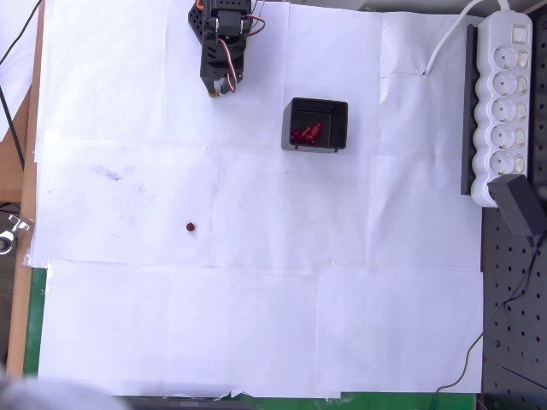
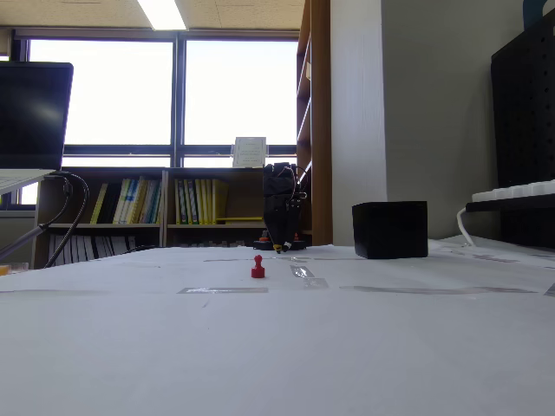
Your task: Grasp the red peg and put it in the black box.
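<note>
**Red peg alone on the paper, arm folded at the far edge**

Seen from overhead, the bench (image 1: 256,325) is covered with taped sheets of white paper. The arm sits folded at the top edge, and its pincer (image 1: 219,88) points down toward the paper; the fingertips look drawn close together, though the view is too small to be sure. The red peg (image 1: 190,227) stands by itself on bare paper, well apart from the arm and lower left of the black box (image 1: 315,125). The box lies to the right of the arm, open side up, with a cluster of red pegs (image 1: 305,134) bunched on its floor (too tangled to count). At the right edge a white power strip (image 1: 504,102) runs alongside a long black strip (image 1: 468,111), and a black adapter (image 1: 518,207) is plugged in at its lower end.

In the low fixed view, the bench surface stretches back to bright windows and a bookshelf (image 2: 165,204). The red peg (image 2: 257,267) stands upright on the paper, nearer the camera than anything else. Behind it the dark arm (image 2: 281,204) rises near the far edge, pincer (image 2: 280,248) hanging just above the surface; its opening cannot be told from here. The black box (image 2: 390,230) stands to the right of the arm, well apart from the peg.
</note>
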Controlling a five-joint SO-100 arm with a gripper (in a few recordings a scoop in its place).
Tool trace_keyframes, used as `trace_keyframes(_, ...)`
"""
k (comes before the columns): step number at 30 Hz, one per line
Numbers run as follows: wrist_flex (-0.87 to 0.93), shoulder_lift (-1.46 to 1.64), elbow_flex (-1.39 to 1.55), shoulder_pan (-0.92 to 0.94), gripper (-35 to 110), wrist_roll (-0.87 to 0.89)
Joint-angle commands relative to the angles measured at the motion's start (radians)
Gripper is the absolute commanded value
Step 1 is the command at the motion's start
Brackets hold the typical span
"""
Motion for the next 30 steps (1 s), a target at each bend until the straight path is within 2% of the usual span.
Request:
trace_keyframes(1, 0.098, -0.106, -0.08, -0.057, 0, 0.092)
trace_keyframes(13, 0.087, -0.106, -0.08, -0.06, 0, 0.074)
trace_keyframes(17, -0.054, -0.103, -0.078, -0.075, 0, 0.103)
trace_keyframes(22, -0.38, -0.018, -0.028, -0.094, 0, 0.103)
trace_keyframes(30, -0.403, 0.27, 0.304, -0.075, 0, 0.103)
